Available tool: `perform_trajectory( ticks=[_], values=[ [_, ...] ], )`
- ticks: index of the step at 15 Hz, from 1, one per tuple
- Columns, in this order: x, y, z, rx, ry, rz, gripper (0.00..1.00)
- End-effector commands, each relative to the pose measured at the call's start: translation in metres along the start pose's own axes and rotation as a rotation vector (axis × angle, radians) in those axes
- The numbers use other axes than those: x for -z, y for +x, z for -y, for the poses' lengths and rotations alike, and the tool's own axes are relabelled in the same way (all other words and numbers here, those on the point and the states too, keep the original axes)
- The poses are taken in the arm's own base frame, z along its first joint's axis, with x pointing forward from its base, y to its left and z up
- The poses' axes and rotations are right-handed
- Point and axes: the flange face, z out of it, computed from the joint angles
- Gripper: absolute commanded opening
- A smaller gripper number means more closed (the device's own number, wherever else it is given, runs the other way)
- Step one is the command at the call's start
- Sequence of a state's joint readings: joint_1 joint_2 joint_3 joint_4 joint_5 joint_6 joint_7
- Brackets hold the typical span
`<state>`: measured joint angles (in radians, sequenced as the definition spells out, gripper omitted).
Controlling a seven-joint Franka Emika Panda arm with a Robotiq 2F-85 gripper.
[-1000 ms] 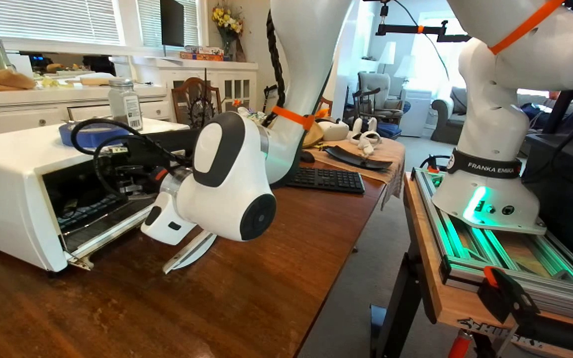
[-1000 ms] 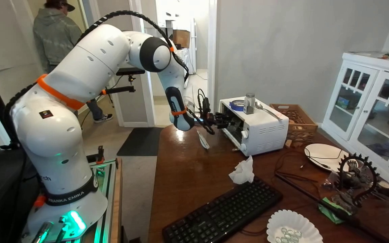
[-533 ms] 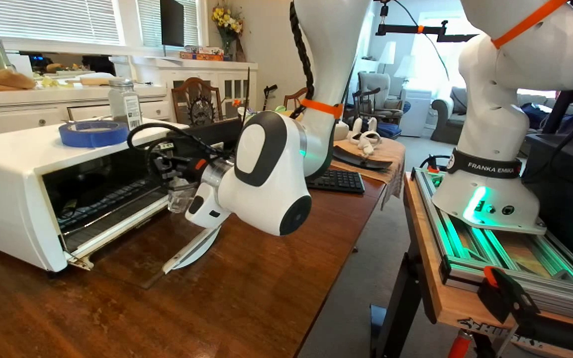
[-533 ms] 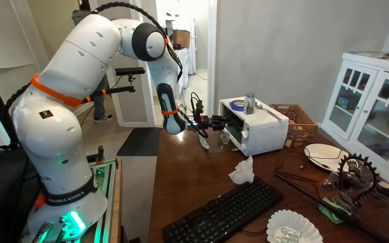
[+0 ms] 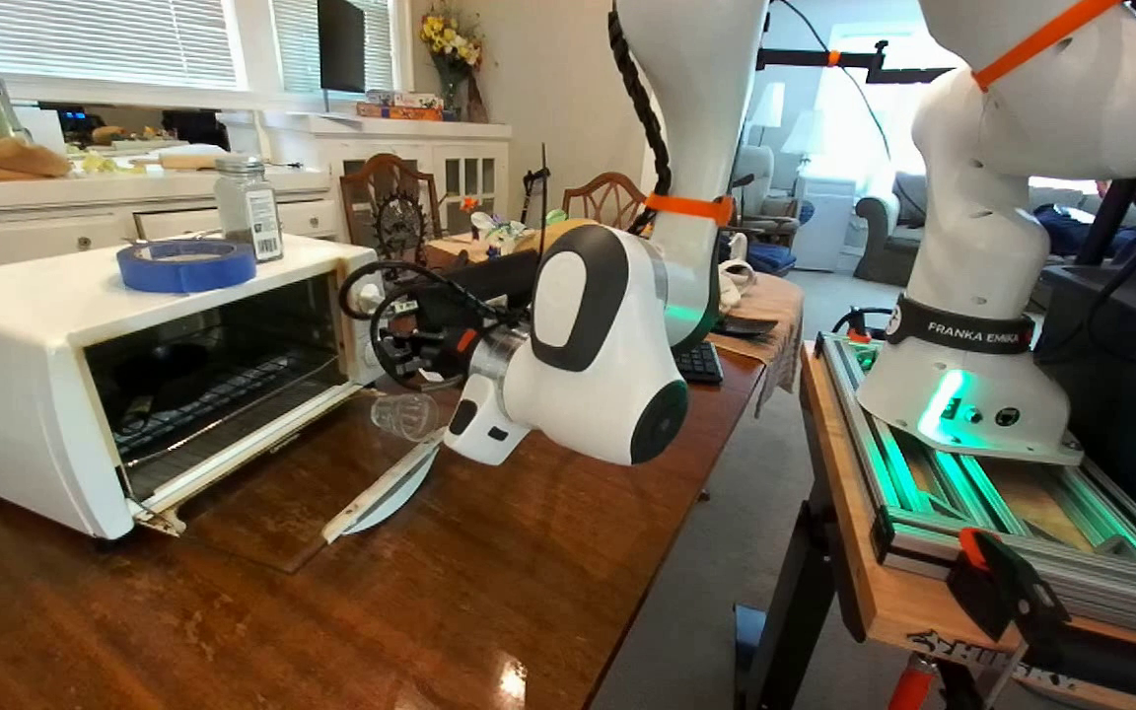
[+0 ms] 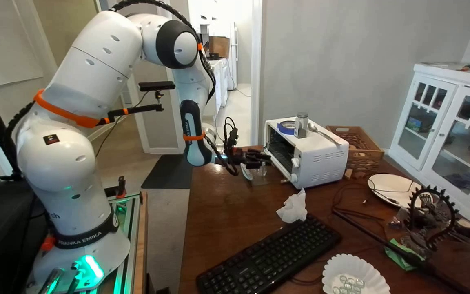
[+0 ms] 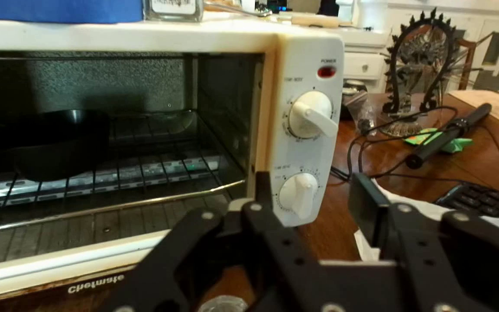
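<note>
I have the gripper (image 7: 314, 201) released: its black fingers (image 7: 368, 212) stand partway apart, and only a gap lies between them. It points at the front of the toaster oven (image 7: 306, 156), close to the control panel, where I see two white knobs (image 7: 314, 115) and a red power lamp (image 7: 326, 72). The oven sits on the brown table (image 6: 218, 212) with its door lowered, the pale bowed handle (image 5: 386, 493) reaching out over the wood. Just below the gripper, in an exterior view, I find a clear cup (image 5: 405, 416) by that lowered door; whether it stands straight or leans, I cannot tell. Inside the oven, a dark pan (image 7: 61, 145) rests on the wire rack (image 7: 180, 167). On the oven's top I count a roll of blue tape (image 5: 186, 266), a glass jar (image 5: 248, 209) beside it and a spoon (image 6: 324, 134), with a wicker basket (image 6: 371, 157) behind. Nearer the camera in that exterior view lie crumpled white paper (image 6: 294, 206) touching the black keyboard (image 6: 271, 257), a white plate (image 6: 386, 185), and a fluted bowl (image 6: 367, 269) holding clear glass beads (image 6: 347, 281).
</note>
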<state>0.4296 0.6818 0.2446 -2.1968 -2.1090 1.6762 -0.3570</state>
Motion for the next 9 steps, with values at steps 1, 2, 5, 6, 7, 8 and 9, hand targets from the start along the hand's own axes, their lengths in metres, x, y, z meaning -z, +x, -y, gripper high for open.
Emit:
perform_trajectory(
  ticks=[1,2,5,6,7,8,9],
  values=[
    [0.007,-0.013,0.006,-0.073,0.013,-0.111,0.72],
    [0.007,-0.017,0.003,-0.094,0.006,-0.126,0.75],
    [0.015,-0.035,-0.015,-0.172,-0.036,-0.219,0.93],
    [0.020,-0.043,-0.022,-0.205,-0.050,-0.257,0.99],
    [0.023,-0.052,-0.028,-0.239,-0.060,-0.284,1.00],
    [0.025,-0.060,-0.032,-0.264,-0.060,-0.312,1.00],
    [0.025,-0.068,-0.036,-0.278,-0.065,-0.349,1.00]
  ],
)
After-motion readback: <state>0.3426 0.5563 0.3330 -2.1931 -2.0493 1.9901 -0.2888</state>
